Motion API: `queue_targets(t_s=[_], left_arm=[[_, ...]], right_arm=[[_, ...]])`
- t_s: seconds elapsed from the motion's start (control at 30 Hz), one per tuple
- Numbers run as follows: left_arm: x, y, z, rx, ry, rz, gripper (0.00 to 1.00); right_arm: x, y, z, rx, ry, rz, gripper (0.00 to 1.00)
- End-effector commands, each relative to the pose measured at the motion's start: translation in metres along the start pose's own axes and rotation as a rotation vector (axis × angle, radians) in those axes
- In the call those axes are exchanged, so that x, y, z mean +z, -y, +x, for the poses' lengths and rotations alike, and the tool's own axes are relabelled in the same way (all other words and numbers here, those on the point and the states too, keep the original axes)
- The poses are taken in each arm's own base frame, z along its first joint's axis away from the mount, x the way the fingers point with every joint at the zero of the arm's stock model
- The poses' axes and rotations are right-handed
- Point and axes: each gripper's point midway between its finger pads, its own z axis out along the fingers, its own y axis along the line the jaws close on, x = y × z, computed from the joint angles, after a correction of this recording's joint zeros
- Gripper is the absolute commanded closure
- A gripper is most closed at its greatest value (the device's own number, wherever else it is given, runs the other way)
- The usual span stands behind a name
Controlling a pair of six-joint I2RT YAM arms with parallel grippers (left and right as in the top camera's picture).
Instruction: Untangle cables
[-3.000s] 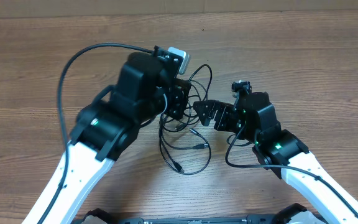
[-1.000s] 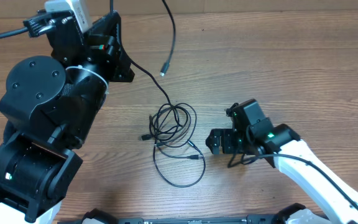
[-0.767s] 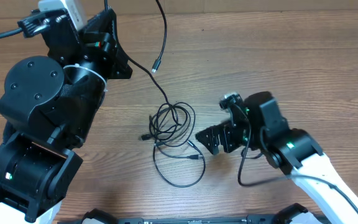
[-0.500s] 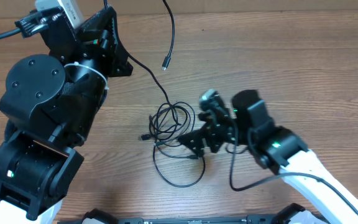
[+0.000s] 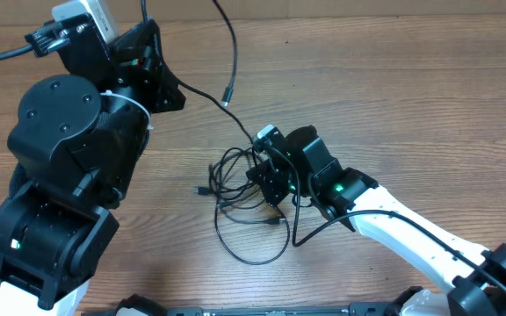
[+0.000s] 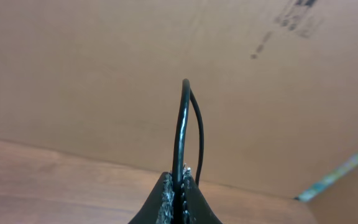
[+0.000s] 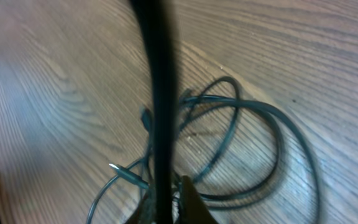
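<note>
The cables (image 5: 235,171) lie as a loose black tangle at the table's middle, with one wide loop (image 5: 253,250) trailing toward the front. My left gripper (image 5: 178,96) is raised at the back left, shut on one cable (image 6: 181,124) that arches above its jaws. That cable's plug end (image 5: 227,98) hangs free in the air, while its other side runs down into the tangle. My right gripper (image 5: 266,180) is in the air above the tangle's right side, shut on a cable strand (image 7: 160,93). Coiled loops (image 7: 272,124) and a silver-tipped plug (image 7: 120,169) lie just beyond it.
The left arm's bulky body (image 5: 60,158) covers the table's left part. The right arm (image 5: 393,233) reaches in from the front right, its own thicker wire (image 5: 299,235) hanging beside the tangle. A cardboard wall (image 6: 104,74) stands behind the wooden table (image 5: 393,96).
My right gripper swept left from beside the tangle to above it and went from open to shut on a strand. The left gripper kept holding its cable high; the hanging plug swung slightly.
</note>
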Motion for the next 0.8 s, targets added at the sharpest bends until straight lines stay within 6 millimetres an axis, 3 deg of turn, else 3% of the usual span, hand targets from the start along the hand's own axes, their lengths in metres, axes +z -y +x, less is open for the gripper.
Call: queue_targets(t_s=[0.0, 0.2, 0.3, 0.4, 0.5, 0.77], left_arm=[[0.003, -0.020, -0.004, -0.013, 0.012, -0.087, 0.96], [0.020, -0.044, 0.026, -0.006, -0.105, -0.179, 0.96], [0.034, -0.039, 0.054, 0.004, -0.217, -0.145, 0.96], [0.049, -0.026, 0.088, 0.022, -0.358, -0.059, 0.96], [0.064, -0.008, 0.123, 0.114, -0.499, 0.080, 0.96], [0.078, 0.045, 0.207, 0.316, -0.769, 0.603, 0.96]], right_arm=[[-0.031, -0.011, -0.044, 0.008, 0.105, 0.000, 0.96], [-0.108, -0.020, -0.102, 0.013, 0.220, 0.032, 0.96], [-0.148, -0.019, -0.133, 0.004, 0.324, 0.057, 0.96], [-0.171, -0.014, -0.149, -0.006, 0.396, 0.081, 0.96], [-0.178, -0.003, -0.151, 0.010, 0.411, 0.107, 0.96], [-0.154, 0.013, -0.134, 0.051, 0.316, 0.123, 0.96]])
